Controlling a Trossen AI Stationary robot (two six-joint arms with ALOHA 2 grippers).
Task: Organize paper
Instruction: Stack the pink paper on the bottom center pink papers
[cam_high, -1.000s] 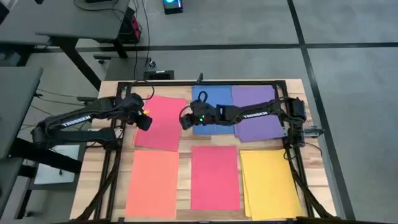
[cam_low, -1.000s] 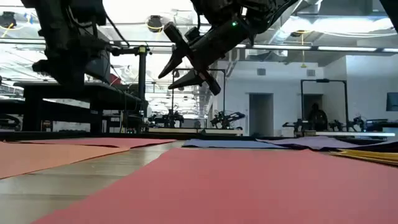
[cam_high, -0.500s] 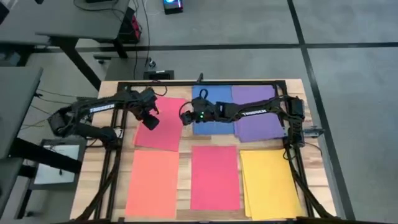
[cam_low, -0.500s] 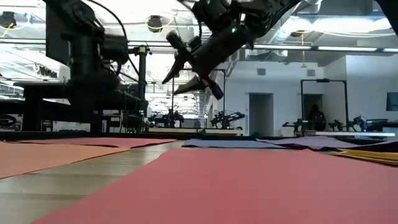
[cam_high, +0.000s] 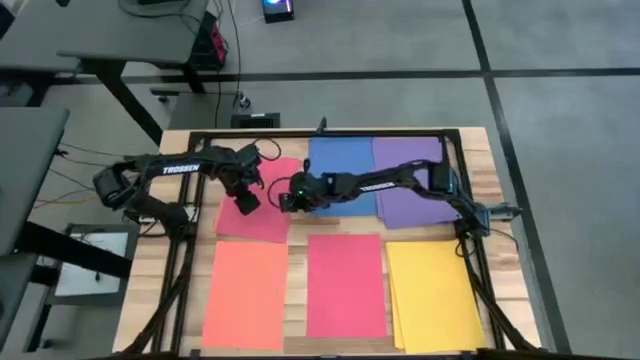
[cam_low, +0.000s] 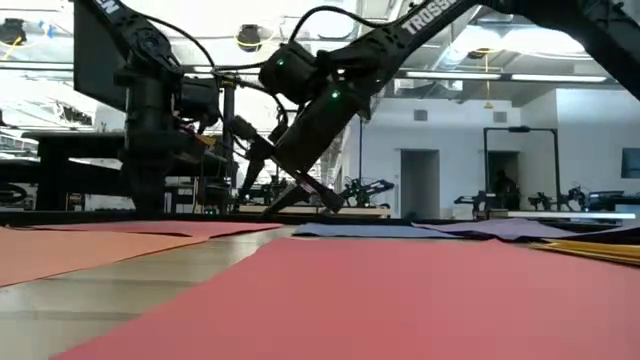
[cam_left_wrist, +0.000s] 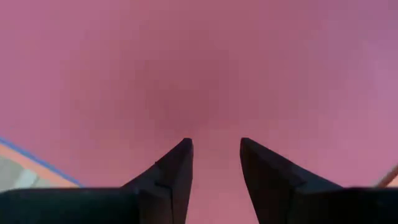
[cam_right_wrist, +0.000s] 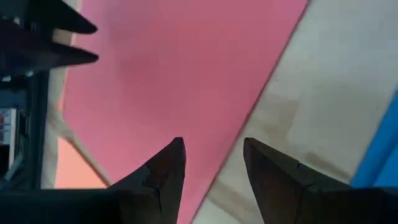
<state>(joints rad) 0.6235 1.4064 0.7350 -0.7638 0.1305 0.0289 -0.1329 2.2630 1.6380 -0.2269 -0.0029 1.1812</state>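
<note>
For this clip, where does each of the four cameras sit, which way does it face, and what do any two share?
High: overhead, facing down at the table and both arms.
Low: at tabletop level, facing the room; both arms hang in.
Left wrist: close above the tilted pink sheet; the left gripper fingers show, open.
Right wrist: over that sheet's edge; the right gripper is open.
Both wrist views share this sheet.

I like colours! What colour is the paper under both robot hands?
Pink-red paper, best seen in the high view.
</note>
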